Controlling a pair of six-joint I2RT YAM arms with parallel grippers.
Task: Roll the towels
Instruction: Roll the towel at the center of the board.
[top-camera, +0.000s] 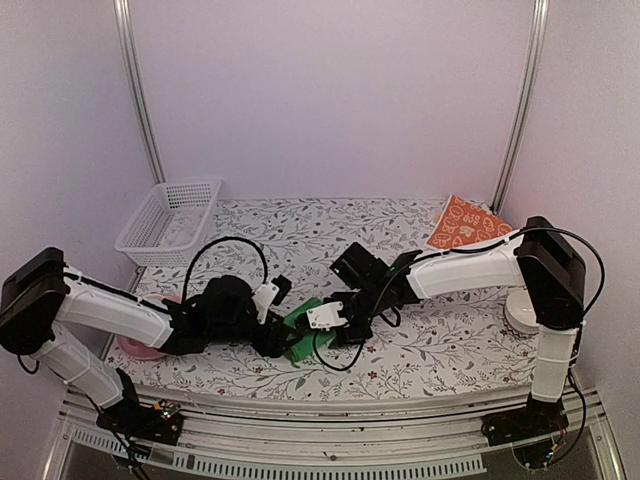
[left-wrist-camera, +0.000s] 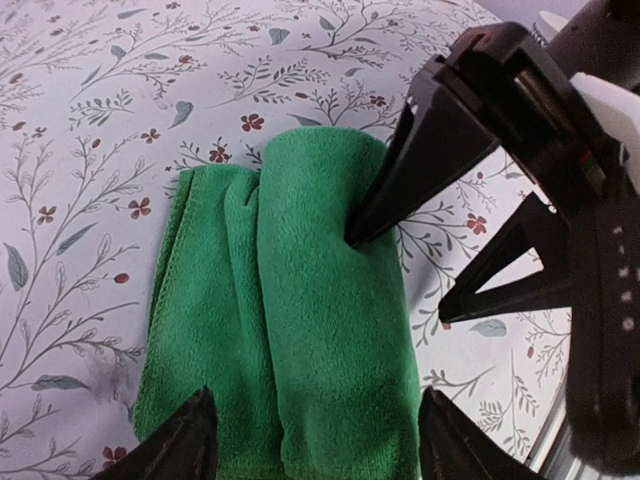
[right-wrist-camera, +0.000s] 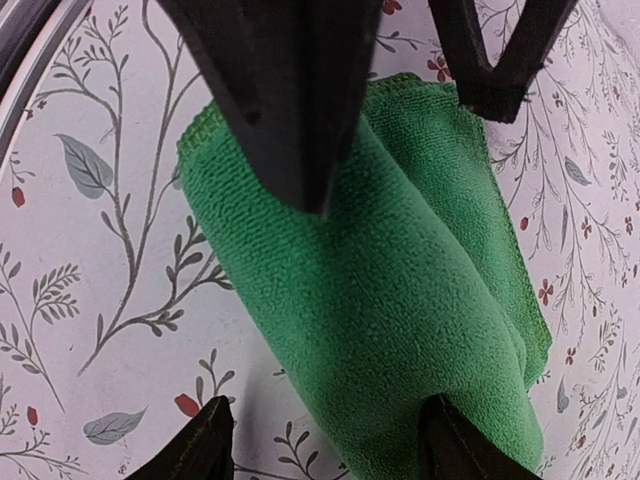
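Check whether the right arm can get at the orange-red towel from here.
Probably yes. The right gripper stands open over the green towel, gripping nothing, and the orange-red towel lies at the far right on that arm's side with nothing on it. The arm would have to fold back.

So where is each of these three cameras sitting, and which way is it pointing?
Top external: fixed above and behind the arms, looking down on the table; left arm and right arm show whole.
Left wrist: on the left arm, looking down at the green towel; fingertips of the left gripper at the bottom edge.
Right wrist: on the right arm, facing down on that towel; fingertips of the right gripper at the bottom.
Shared: both wrist views hold the towel and the opposite gripper.
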